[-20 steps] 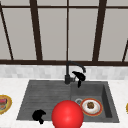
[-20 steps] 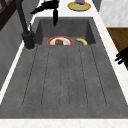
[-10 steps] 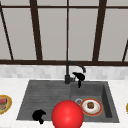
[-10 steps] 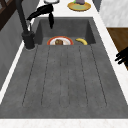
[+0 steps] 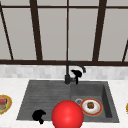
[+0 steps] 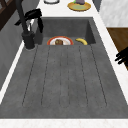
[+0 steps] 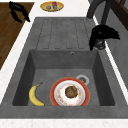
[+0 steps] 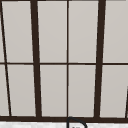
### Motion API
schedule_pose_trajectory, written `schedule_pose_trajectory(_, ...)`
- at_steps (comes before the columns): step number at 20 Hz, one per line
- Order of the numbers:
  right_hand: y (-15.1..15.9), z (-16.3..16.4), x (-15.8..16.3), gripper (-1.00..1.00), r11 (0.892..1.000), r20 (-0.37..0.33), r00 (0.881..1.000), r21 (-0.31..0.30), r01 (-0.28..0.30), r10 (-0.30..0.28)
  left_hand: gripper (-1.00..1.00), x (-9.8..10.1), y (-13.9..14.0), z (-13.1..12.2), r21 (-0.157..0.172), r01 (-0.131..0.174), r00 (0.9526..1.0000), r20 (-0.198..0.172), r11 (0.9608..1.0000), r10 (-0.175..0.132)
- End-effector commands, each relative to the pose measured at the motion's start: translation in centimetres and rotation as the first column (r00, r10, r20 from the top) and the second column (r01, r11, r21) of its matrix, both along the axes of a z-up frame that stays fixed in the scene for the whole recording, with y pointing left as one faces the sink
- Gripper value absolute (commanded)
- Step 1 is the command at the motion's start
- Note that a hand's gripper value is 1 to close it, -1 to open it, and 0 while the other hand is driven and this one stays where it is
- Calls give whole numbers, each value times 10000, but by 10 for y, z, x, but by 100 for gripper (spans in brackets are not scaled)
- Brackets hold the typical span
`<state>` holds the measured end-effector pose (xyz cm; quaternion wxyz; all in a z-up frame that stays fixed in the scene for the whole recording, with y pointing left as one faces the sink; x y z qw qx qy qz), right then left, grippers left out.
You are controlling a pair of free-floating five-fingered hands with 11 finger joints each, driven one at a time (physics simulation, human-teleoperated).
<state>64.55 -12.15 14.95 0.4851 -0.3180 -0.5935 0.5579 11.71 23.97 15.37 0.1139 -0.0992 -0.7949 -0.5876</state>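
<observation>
1. While your right hand point(image 5: 76, 74) sits at the faucet point(image 5: 68, 72), fingers stretched out toward the back wall, you appear mid-reach for the lever.
2. Next you likely need a light, precise contact there.
3. Faucet stands at the sink's point(image 5: 45, 90) back edge, between drainboard and basin.
4. Left hand point(image 5: 38, 115) hovers idle at the front rim, fingers curled on nothing.

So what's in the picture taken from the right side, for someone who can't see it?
A black hand hangs beside the dark faucet at the back edge of a grey sink, fingers pointing right. In the basin lie a banana and a red-rimmed plate holding brown food. Another black hand hovers at the far front edge, near a yellow plate.
</observation>
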Motion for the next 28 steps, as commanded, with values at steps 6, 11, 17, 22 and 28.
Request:
schedule_pose_trajectory(6, 15, -30, 23, 100, 9974, -1194, 9920, -637, 343, -418, 0, 0, 0, 0, 0, 0, 10000, 0, 10000, 0)
schedule_pose_trajectory(11, 0, -21, 12, 100, 9966, -1688, 9833, -573, 595, -684, 0, 0, 0, 0, 0, 0, 10000, 0, 10000, 0)
schedule_pose_trajectory(17, -4, -41, 6, 100, 9938, -912, 9896, -33, 1112, -1110, 0, 0, 0, 0, 0, 0, 10000, 0, 10000, 0)
schedule_pose_trajectory(22, -5, -39, 3, 100, 9900, -776, 9903, 736, 1207, -1150, 0, 0, 0, 0, 0, 0, 10000, 0, 10000, 0)
schedule_pose_trajectory(28, -7, -43, -2, 100, 9879, -404, 9918, 922, 1245, -1212, 0, 0, 0, 0, 0, 0, 10000, 0, 10000, 0)
